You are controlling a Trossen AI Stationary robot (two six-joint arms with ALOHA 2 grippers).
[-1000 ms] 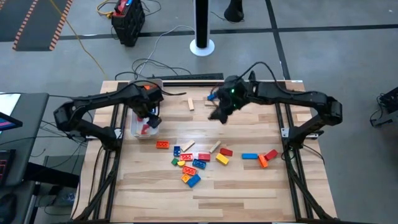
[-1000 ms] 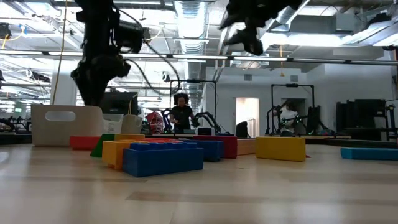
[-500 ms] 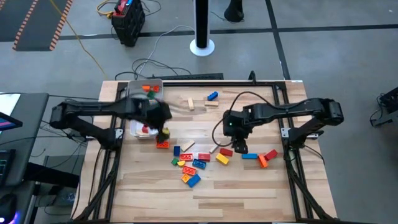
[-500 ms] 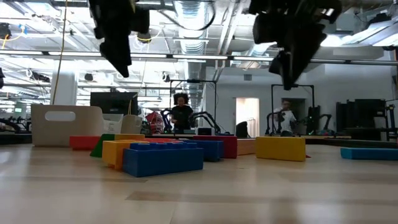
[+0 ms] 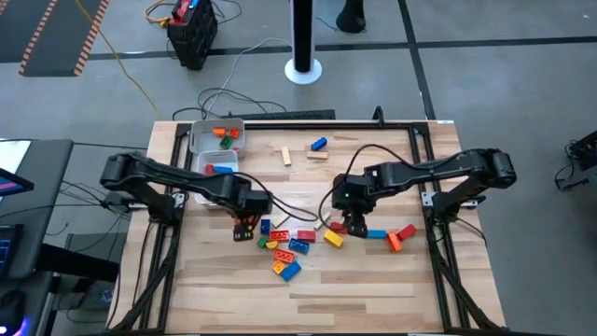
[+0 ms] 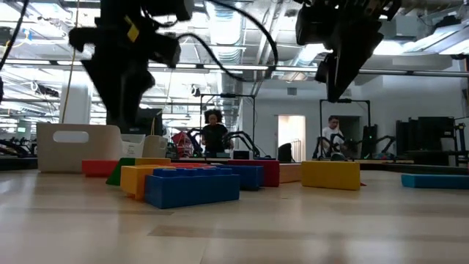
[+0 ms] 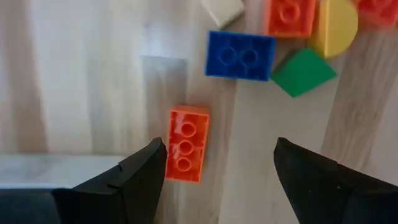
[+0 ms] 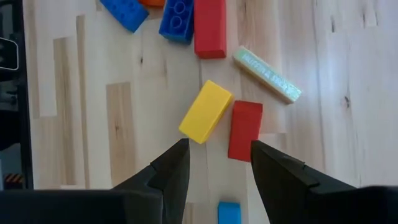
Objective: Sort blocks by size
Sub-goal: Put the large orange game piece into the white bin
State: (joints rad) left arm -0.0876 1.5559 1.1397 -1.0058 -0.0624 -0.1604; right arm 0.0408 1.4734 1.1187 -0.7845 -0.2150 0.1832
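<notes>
Left gripper (image 5: 246, 227) wide open, empty, over orange brick (image 7: 186, 144) at the left edge of the blocks (image 5: 289, 245) mid-table, bare wood beyond; right gripper (image 5: 354, 224) half open, empty, above red brick (image 8: 245, 130) beside yellow brick (image 8: 205, 111).

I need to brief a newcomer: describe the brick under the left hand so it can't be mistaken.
Start at the wooden table, at the left edge of the central pile of plastic bricks. The open left hand hovers over a small orange three-stud brick. It lies alone on bare wood, apart from the blue two-stud brick beyond.
</notes>
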